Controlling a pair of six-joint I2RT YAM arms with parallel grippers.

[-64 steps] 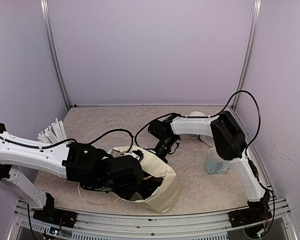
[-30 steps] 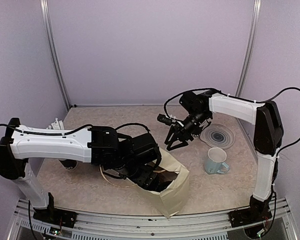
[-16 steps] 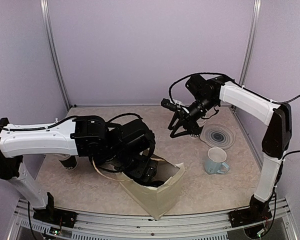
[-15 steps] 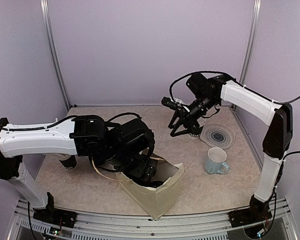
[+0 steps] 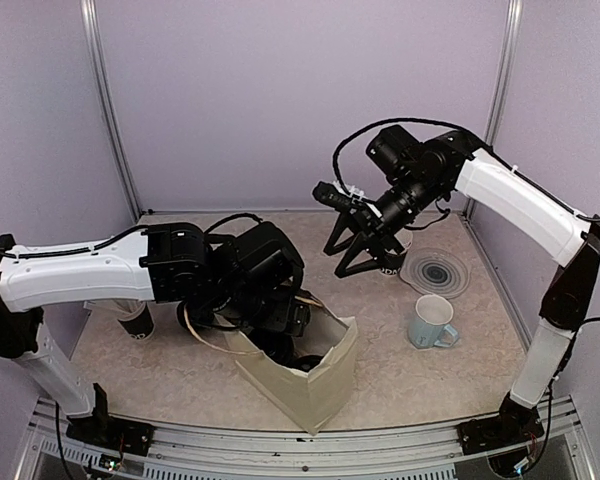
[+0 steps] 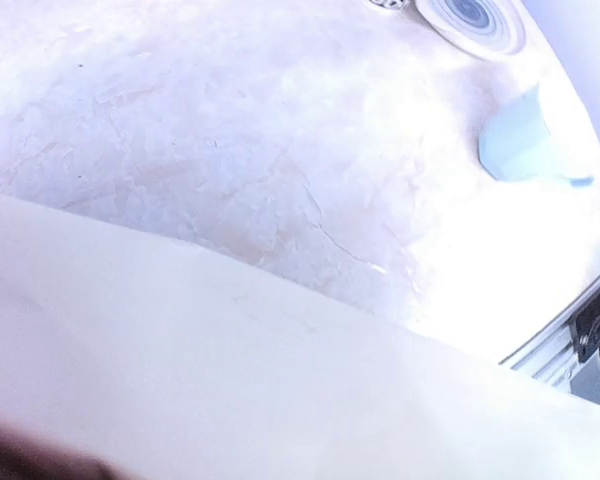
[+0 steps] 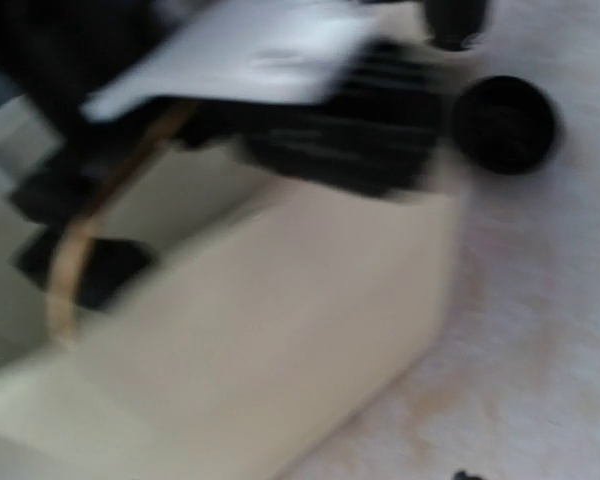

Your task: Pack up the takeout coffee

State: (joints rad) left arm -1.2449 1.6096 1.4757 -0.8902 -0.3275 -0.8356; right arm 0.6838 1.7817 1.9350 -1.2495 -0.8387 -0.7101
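the right gripper hangs raised over the back middle of the marbled tabletop, its fingers spread apart in a v and gripping nothing. in the top view one takeout coffee cup, black with white lettering, stands on the table beyond those fingers and is partly hidden by them. it sits just beside the left edge of a ringed saucer, and it is not between the fingers. a light-blue mug stands nearer the front, close to the saucer.

the left gripper is down at the open mouth of a cream bag that stands near the front middle of the table. the fingers are lost among the arm's black parts and the bag's rim, so i cannot tell whether they are apart or closed. the left wrist view shows only a washed-out sweep of bag fabric, with table, saucer and mug beyond. something dark lies inside the bag, but what it is cannot be made out.

an open black cup holding white straws stands at the left side of the table, half under the left arm and well apart from both grippers. the blurred right wrist view shows a separate round black thing beyond the bag and the left arm.
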